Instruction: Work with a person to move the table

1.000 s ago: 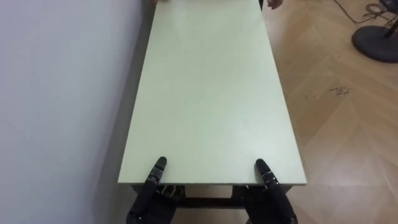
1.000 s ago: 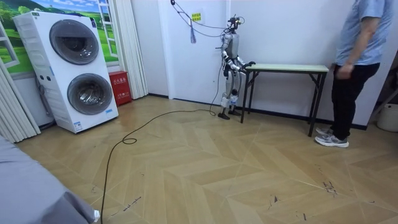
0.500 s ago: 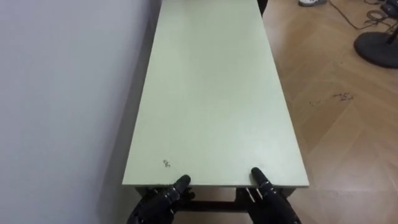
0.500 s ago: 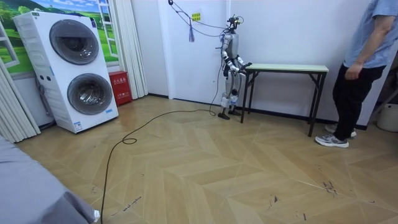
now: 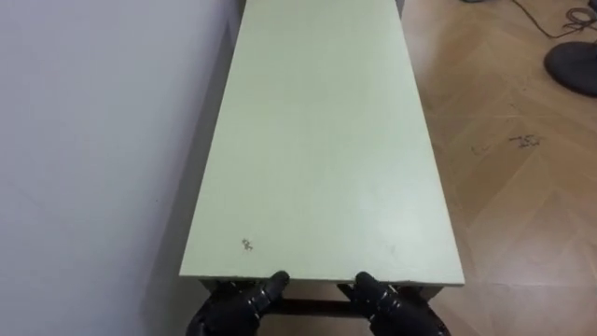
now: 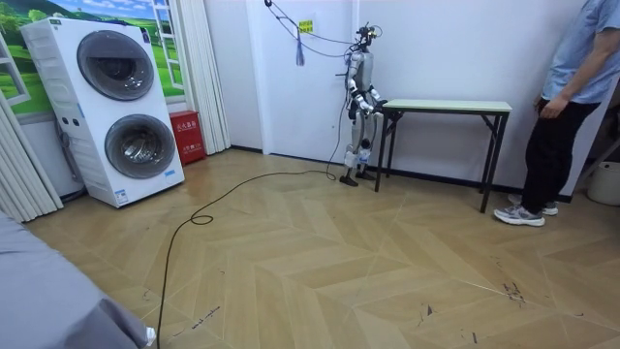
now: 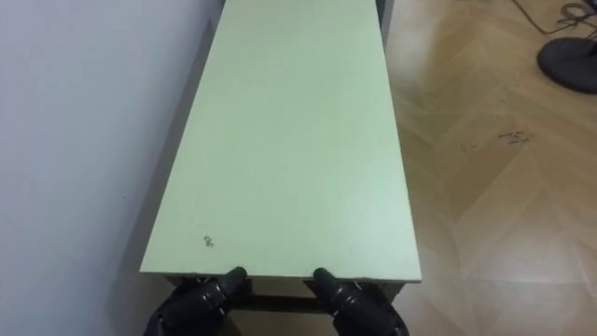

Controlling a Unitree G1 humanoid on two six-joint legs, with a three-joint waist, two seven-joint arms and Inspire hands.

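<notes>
The left hand (image 5: 244, 301) and the right hand (image 5: 390, 301) are sitting side by side just beneath the near short edge of the counter (image 5: 317, 149). Each is tucked partly under it, so whether either is gripping cannot be told. From the hands the counter is stretching straight ahead, its long axis running directly away. Both hands are equally near that end and set in toward its middle. On the left hand's side the counter is lying close along the wall (image 5: 93, 140); on the right hand's side bare floor (image 5: 504, 168) is opening out. Beyond the far end the person (image 6: 572, 97) is standing apart, not touching the counter.
</notes>
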